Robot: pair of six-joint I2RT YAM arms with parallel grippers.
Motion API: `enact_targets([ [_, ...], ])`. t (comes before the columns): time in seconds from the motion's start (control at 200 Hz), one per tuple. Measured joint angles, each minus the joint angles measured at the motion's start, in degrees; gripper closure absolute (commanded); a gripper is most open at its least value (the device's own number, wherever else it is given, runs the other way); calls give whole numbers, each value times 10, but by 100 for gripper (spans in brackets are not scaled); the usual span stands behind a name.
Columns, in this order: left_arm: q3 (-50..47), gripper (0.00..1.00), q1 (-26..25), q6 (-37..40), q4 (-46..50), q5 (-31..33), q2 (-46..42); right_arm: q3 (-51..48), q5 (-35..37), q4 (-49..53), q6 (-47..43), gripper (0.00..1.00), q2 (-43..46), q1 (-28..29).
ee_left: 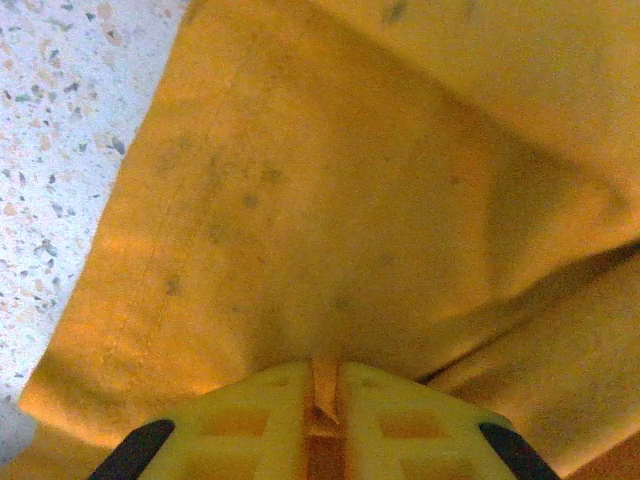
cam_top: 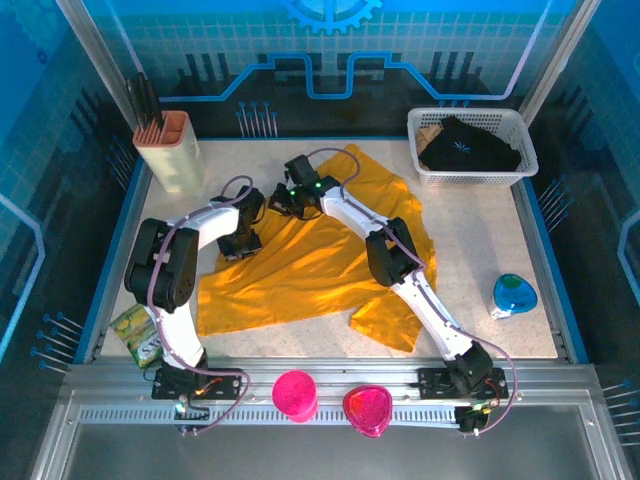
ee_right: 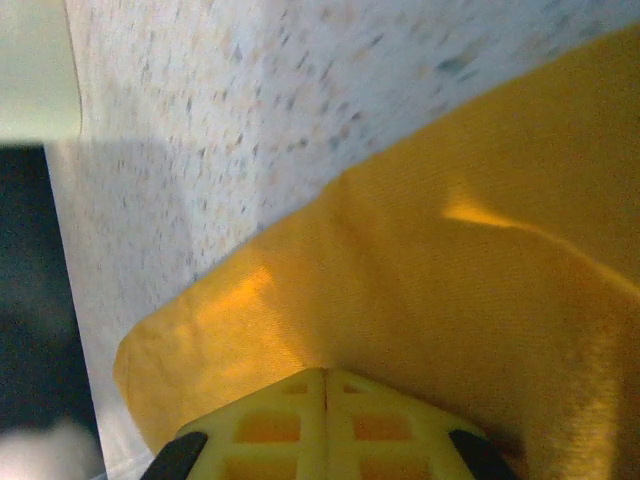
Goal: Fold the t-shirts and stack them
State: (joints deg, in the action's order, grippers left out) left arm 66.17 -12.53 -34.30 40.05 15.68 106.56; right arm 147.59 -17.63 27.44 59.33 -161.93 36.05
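Across the middle of the table (cam_top: 480, 270), nearer its left edge than its right, the orange-yellow t-shirt (cam_top: 300, 275) lies mostly spread out, with one sleeve pointing toward the near edge and its upper part bunched toward the far edge. Both arms reach to the shirt's far-left portion, close together. The left gripper (cam_top: 243, 238) sits on the cloth at the shirt's left margin; its wrist view shows the left gripper (ee_left: 322, 400) with fingers drawn narrow around a thin ridge of fabric, the cloth fanning out and creasing away from that pinch. The right gripper (cam_top: 283, 198) is just beyond it toward the far edge; in its own view the right gripper (ee_right: 325, 385) has its fingers pressed fully together at a hem, with bare table beside it. Two pinches along one side likely let the arms lift that edge evenly and carry it over for a fold. At the far right corner a basket (cam_top: 415, 130) holds a dark garment (cam_top: 465, 148).
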Motion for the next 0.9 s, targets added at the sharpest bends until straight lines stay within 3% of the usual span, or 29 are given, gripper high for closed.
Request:
enact_targets([
  [0.195, -18, 83, -1, -3, -17, -1, -13, -23, 51, -51, 90, 100, 6, 0],
  [0.485, -9, 81, -1, -3, -15, -2, -7, -136, 131, -154, 204, 100, 56, 7],
  [0.706, 107, 82, 2, 2, 18, -5, 74, -153, 208, -171, 237, 100, 64, 13],
  [0.901, 211, 81, 12, 17, 35, -11, 139, -291, 287, -190, 243, 100, 148, 14],
])
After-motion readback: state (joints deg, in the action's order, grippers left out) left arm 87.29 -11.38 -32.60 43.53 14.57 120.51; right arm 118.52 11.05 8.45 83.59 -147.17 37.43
